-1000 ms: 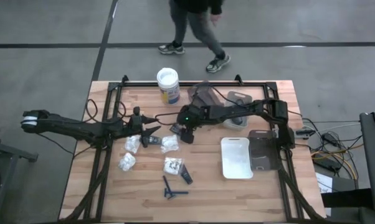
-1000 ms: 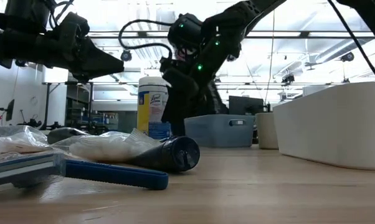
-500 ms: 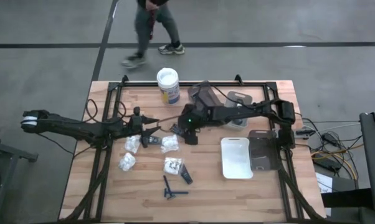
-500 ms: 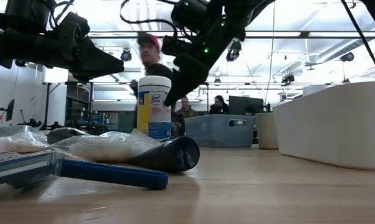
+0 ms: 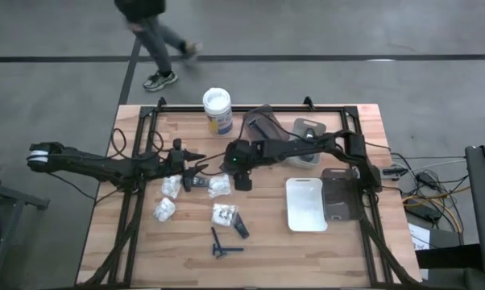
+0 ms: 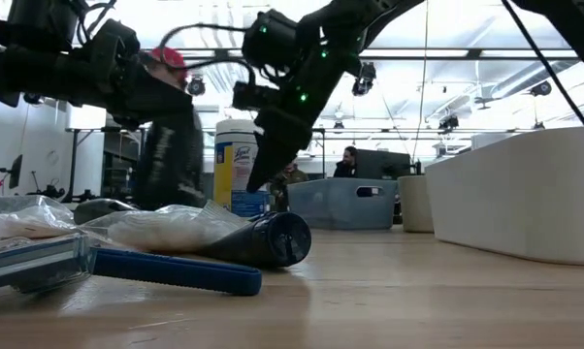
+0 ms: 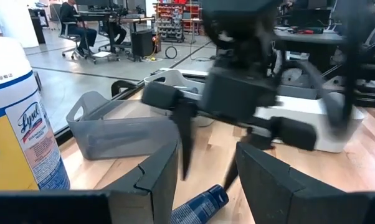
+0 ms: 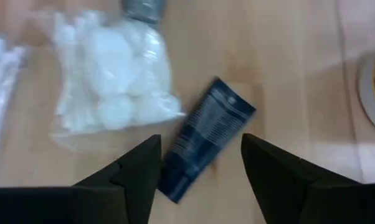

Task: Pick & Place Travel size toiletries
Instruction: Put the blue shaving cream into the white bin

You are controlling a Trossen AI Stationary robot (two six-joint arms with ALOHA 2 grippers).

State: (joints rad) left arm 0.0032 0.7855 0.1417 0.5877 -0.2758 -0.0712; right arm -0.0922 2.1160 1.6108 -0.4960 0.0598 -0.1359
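So the right gripper (image 5: 241,179) hangs over the middle of the table (image 5: 267,242), fingers spread wide and holding nothing. Straight below it, in the gap between the fingers, lies a small black tube (image 8: 205,137), flat on the wood and tilted. Touching that tube on one side is a white lumpy packet (image 8: 116,93), with a dark grey bottle (image 8: 142,9) poking out past it.

The left gripper (image 5: 196,171) sits just beside that same pile, toward the table's left edge, fingers (image 7: 155,177) also apart and empty. More packets (image 5: 163,209) and a blue razor (image 5: 223,244) are scattered nearer the front edge. The white-lidded tub (image 5: 217,109) stands at the back edge, trays (image 5: 304,204) sit toward the right edge.
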